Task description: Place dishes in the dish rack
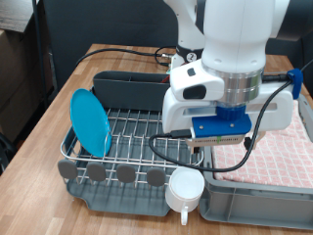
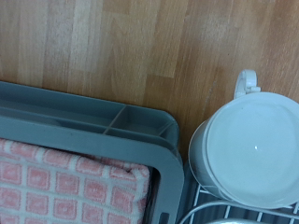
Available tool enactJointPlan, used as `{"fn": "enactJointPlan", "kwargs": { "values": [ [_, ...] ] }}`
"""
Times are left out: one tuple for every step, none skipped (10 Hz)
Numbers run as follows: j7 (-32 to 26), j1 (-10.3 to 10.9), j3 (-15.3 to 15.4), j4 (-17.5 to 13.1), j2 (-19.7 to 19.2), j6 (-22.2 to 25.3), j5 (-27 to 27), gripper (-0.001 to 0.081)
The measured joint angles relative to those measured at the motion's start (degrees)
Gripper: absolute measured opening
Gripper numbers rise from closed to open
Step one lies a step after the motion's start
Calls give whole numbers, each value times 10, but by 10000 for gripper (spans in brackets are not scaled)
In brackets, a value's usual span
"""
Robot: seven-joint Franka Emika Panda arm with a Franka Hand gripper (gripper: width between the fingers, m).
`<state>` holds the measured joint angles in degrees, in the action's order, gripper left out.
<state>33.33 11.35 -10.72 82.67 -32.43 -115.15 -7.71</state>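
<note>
The light-blue plate [image 1: 92, 121] stands on edge in the silver wire dish rack [image 1: 137, 132], at the exterior view's left. The white cup [image 1: 184, 188] sits at the rack's corner towards the exterior view's bottom, next to the grey bin. In the wrist view the cup [image 2: 250, 149] shows from above, handle [image 2: 246, 82] pointing away from the rack wires [image 2: 217, 211]. My gripper [image 1: 217, 145] hangs above the cup and the bin's edge, with nothing seen in it. Its fingers do not show in the wrist view. The wooden spoon is out of view.
The dark grey caddy [image 1: 132, 88] sits at the rack's far side. The grey plastic bin [image 1: 256, 204] with the red-and-white checked cloth [image 1: 284, 147] lies at the exterior view's right; the bin [image 2: 93, 117] and cloth [image 2: 65, 182] also show in the wrist view. Black cables trail on the wooden table [image 1: 59, 108].
</note>
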Motion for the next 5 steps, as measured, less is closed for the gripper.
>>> {"fn": "enactJointPlan", "kwargs": {
  "values": [
    [1,3,-1,-3,7,4,5,803],
    [6,6,-1,-9,12,6,13,803],
    [11,9,-3,-16,14,9,21,803],
    [13,12,-4,-26,15,18,27,803],
    [17,14,-5,-38,15,29,33,803]
  ]
}}
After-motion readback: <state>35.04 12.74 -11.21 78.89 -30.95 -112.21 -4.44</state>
